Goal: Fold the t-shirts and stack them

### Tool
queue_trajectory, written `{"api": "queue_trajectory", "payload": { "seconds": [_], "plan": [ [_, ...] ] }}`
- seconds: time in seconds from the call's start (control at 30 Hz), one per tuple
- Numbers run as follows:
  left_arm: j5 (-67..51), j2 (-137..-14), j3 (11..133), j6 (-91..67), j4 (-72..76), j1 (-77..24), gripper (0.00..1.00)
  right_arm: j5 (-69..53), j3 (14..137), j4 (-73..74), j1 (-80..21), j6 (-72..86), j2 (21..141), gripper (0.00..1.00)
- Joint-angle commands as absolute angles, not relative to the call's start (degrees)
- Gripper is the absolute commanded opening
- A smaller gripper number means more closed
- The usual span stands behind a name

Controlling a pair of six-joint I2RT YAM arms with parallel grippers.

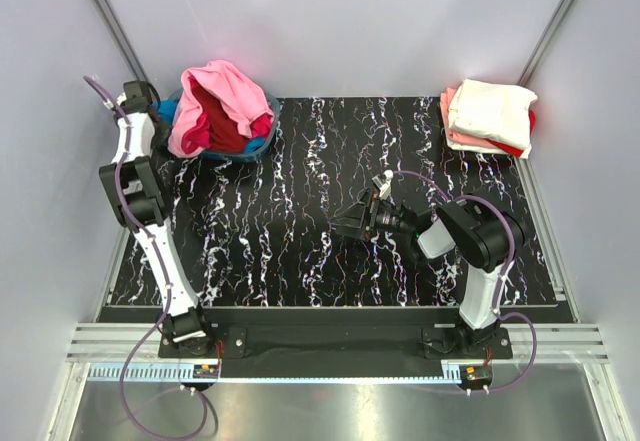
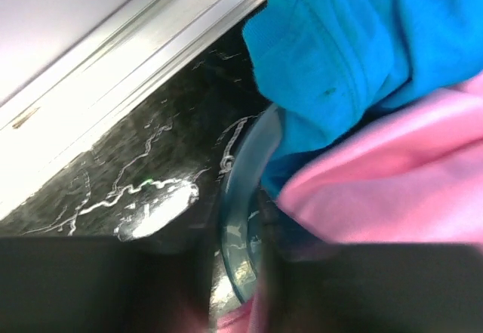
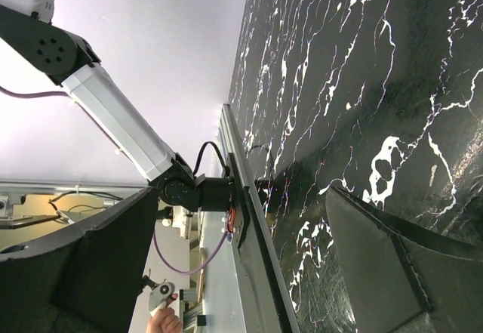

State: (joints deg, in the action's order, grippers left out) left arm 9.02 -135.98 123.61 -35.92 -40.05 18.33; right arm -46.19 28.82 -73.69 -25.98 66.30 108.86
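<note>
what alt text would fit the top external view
Overhead view of a black marbled table: a grey-blue basin heaped with unfolded t-shirts at far left, a folded stack at far right. The left gripper is at the basin; the right gripper hangs open over mid-table.

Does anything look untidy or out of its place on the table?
Only the basin at the far left: the unfolded shirts are heaped above its rim, and the light pink shirt hangs over the side. The folded stack at the far right looks neat.
</note>
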Motion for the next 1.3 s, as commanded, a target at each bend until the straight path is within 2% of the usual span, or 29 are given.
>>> {"api": "queue_trajectory", "payload": {
  "seconds": [0.0, 0.1, 0.27, 0.4, 0.57, 0.73, 0.87, 1.0, 1.1, 1.27],
  "plan": [
    [14.7, -130.2, 117.8, -37.1, -36.4, 18.6, 0.57, -47.4, 29.3, -78.5, -25.6, 66.7, 110.0, 1.0],
    [16.9, -124.5, 110.2, -36.8, -34.3, 18.6, 0.77, -47.6, 29.1, -79.4, -25.4, 67.1, 110.3, 1.0],
    [17.5, -116.8, 103.5, -35.9, -33.9, 18.6, 0.92, -47.8, 28.9, -80.3, -25.3, 67.8, 110.6, 1.0],
    [20.0, -111.4, 102.4, -34.8, -35.4, 18.1, 0.99, -48.1, 28.8, -81.1, -25.1, 68.2, 110.8, 1.0],
    [20.6, -109.7, 107.5, -33.5, -38.5, 18.1, 0.99, -48.3, 28.8, -82.4, -25.0, 68.8, 111.3, 1.0],
    [16.9, -106.0, 106.9, -31.2, -36.1, 15.9, 0.99, -48.7, 28.7, -84.1, -24.8, 69.9, 112.0, 1.0],
    [16.8, -104.5, 106.8, -26.6, -33.2, 7.0, 0.89, -48.9, 28.7, -85.4, -24.5, 70.6, 112.6, 1.0],
    [16.1, -108.0, 109.8, -23.3, -33.0, -0.3, 0.74, -49.6, 28.5, -88.9, -23.9, 72.7, 114.1, 1.0],
    [13.8, -111.2, 110.9, -26.6, -33.0, -2.1, 0.75, -49.7, 28.7, -88.9, -23.7, 73.0, 114.6, 1.0],
    [11.0, -118.1, 116.6, -28.1, -34.1, -4.1, 0.83, -49.7, 28.7, -88.9, -23.8, 72.9, 114.5, 1.0]
  ]
}}
